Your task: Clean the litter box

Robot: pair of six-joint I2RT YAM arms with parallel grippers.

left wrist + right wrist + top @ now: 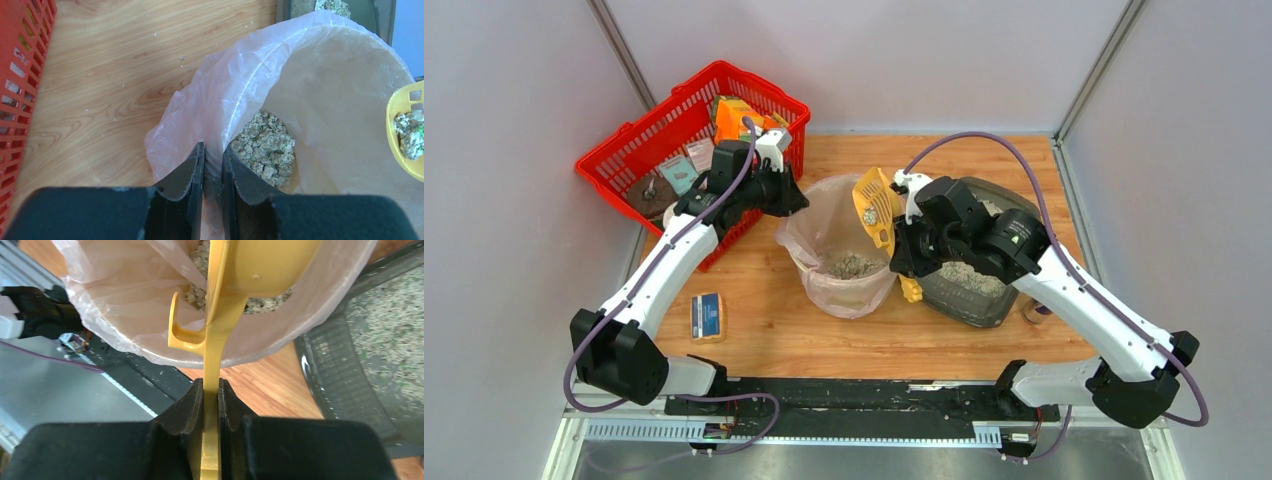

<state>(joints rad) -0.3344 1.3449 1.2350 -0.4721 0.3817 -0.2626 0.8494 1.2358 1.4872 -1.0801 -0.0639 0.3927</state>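
**Scoop held over bin; litter box at R side of table**

The litter box [972,290] is seen on the R half of the table [774,340], just beside the bin [796,258] and partly hidden under the R arm. Pale gravelly litter is seen inside it, and its dark grey rim shows in both wrist views.

The R gripper [211,387] is clamped on the handle of a yellow scoop [876,205], w/ the handle pinched flat btwn both fingers. The scoop head is held above the bin's R edge, tilted on its side. A grey clump [410,132] is seen resting in the scoop head in the L wrist view. A small hook on the handle is seen just inside the bin rim.

The L gripper [212,150] is closed on the bin's far L rim, w/ the clear liner [200,100] and rim edge caught btwn the fingers. A pile of litter [265,145] is seen at the bin's bottom.

A red mesh basket [624,160] w/ assorted items is set at the far L corner, behind the L arm. A small blue-and-tan block [707,315] lies on the table near the L arm, apart from the bin. Loose crumbs are scattered on the wood btwn basket and bin.
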